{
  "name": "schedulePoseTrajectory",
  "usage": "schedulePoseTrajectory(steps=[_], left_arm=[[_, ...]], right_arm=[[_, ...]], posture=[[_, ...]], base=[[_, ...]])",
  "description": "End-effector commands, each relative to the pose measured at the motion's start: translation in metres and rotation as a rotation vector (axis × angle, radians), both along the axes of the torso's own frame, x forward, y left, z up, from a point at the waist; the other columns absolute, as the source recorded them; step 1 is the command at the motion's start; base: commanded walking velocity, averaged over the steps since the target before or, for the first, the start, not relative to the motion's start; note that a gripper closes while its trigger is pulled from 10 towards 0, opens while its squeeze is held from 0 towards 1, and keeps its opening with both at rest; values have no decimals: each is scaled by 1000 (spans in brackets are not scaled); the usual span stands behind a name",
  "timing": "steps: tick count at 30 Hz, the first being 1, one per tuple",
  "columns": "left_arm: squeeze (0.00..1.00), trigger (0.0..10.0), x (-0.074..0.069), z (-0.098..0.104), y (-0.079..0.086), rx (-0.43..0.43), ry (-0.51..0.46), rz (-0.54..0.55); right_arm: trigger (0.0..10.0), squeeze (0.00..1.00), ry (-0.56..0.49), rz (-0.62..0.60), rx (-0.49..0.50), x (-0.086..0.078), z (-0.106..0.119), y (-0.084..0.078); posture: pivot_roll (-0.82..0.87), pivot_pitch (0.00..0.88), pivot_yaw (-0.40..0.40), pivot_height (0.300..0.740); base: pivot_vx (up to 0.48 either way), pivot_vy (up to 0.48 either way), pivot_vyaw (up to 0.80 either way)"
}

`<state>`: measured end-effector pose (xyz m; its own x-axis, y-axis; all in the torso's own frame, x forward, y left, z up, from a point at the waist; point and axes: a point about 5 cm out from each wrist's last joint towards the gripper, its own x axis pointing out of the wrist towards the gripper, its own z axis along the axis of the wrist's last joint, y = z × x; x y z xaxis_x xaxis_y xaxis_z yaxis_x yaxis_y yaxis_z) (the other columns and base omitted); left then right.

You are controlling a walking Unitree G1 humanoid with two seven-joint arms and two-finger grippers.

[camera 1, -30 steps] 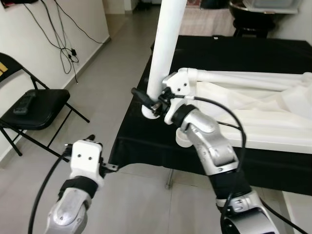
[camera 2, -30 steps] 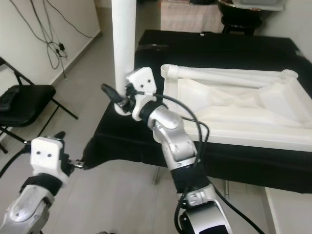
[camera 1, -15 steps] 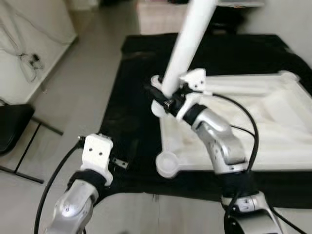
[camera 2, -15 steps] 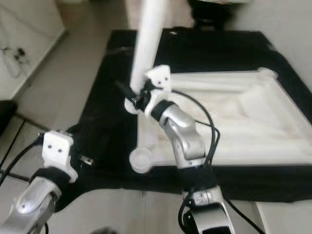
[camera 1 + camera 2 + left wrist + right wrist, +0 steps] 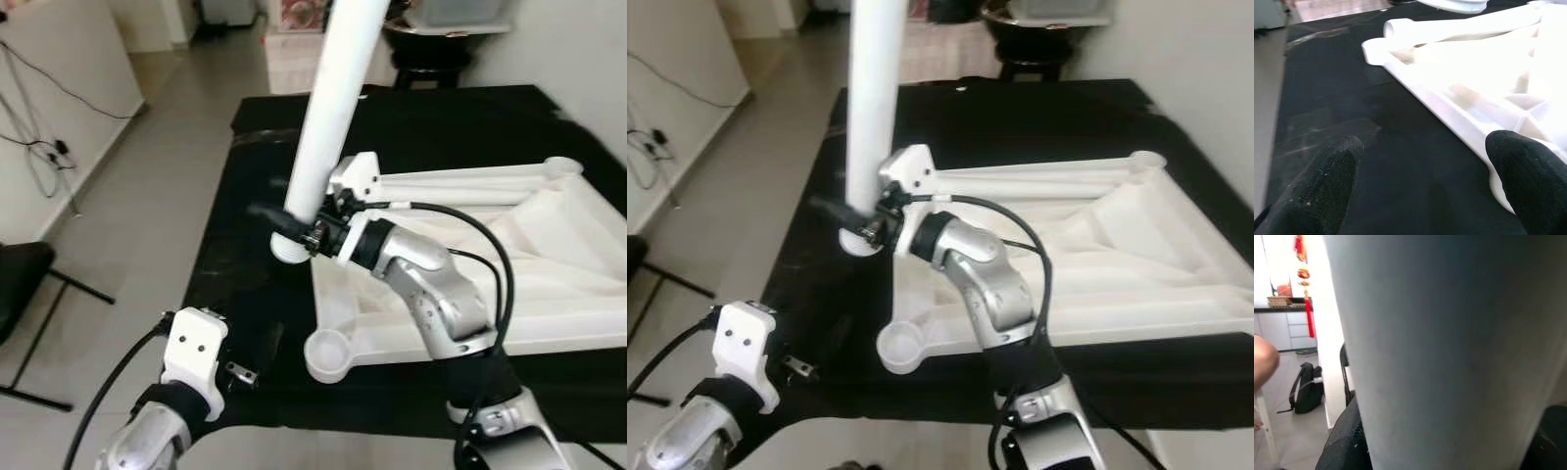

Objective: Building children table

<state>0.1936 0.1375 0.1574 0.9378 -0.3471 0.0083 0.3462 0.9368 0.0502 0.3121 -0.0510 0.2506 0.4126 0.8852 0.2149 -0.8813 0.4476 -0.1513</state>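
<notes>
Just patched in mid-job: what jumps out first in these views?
The tall white table leg, held nearly upright in the right gripper near its lower end, over the black cloth by the tabletop's far left corner. Next, the white upturned tabletop lying on that cloth, an empty round leg socket at its near left corner. The left gripper hovers open nearby.
</notes>
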Motion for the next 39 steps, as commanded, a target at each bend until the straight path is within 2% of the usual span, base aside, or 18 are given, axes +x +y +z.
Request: schedulePoseTrajectory(steps=[1, 5, 9, 10, 11, 12, 17, 23, 24, 26, 27, 30, 35, 36, 39], left_arm=[[0, 10000, -6, -1, -1, 1, 22, -32], [0, 10000, -8, -2, -3, 4, 35, -51], [0, 10000, -14, -3, -10, -9, 61, -118], [0, 10000, -19, -4, -15, -24, 83, -179], [0, 10000, -19, -4, -15, -24, 83, -179], [0, 10000, -27, -5, -22, -39, 120, -272], [0, 10000, -39, -6, -28, -55, 166, -377], [0, 10000, -40, -3, -25, -44, 164, -361], [0, 10000, -41, -4, -21, -10, 165, -338], [0, 10000, -43, -5, -19, 15, 167, -323], [0, 10000, -45, -6, -14, 46, 169, -279], [0, 10000, -48, -6, -9, 61, 166, -217], [0, 10000, -48, -3, -6, 76, 156, -157], [0, 10000, -45, -1, -3, 74, 153, -102], [0, 10000, -40, 2, 1, 72, 146, -47]], right_arm=[[10000, 0, -2, 37, -10, -4, 0, 2], [10000, 0, 1, 50, -24, -6, -3, 2], [10000, 0, 12, 104, -58, -10, -7, -4], [10000, 0, 24, 141, -78, -13, -10, -9], [10000, 0, 24, 141, -78, -13, -10, -9], [10000, 0, 28, 183, -112, -16, -13, -14], [10000, 0, 62, 266, -156, -22, -18, -28], [10000, 0, 91, 307, -145, -24, -17, -36], [10000, 0, 110, 314, -150, -26, -21, -37], [10000, 0, 124, 320, -154, -28, -24, -38], [10000, 0, 145, 330, -158, -32, -29, -39], [10000, 0, 158, 336, -160, -36, -33, -39], [10000, 0, 164, 318, -155, -37, -35, -36], [10000, 0, 162, 292, -143, -34, -35, -33], [10000, 0, 158, 274, -127, -32, -34, -29]], posture=[[41, 138, 10, 740], [42, 140, 10, 740], [41, 145, 15, 740], [37, 148, 16, 740], [37, 148, 16, 740], [37, 148, 16, 740], [34, 166, 20, 740], [37, 179, 23, 740], [43, 210, 30, 740], [43, 210, 30, 740], [47, 234, 39, 740], [50, 247, 47, 740], [57, 260, 47, 740], [58, 264, 46, 740], [60, 265, 44, 740]], base=[[0, 0, 0], [0, 0, 0], [0, 0, 0], [0, 0, 0], [0, 0, 0], [0, 0, 0], [0, 0, 0], [0, 0, 0], [0, 0, 0], [0, 0, 0], [0, 0, 0], [0, 0, 0], [0, 0, 0], [0, 0, 0], [0, 0, 0]])
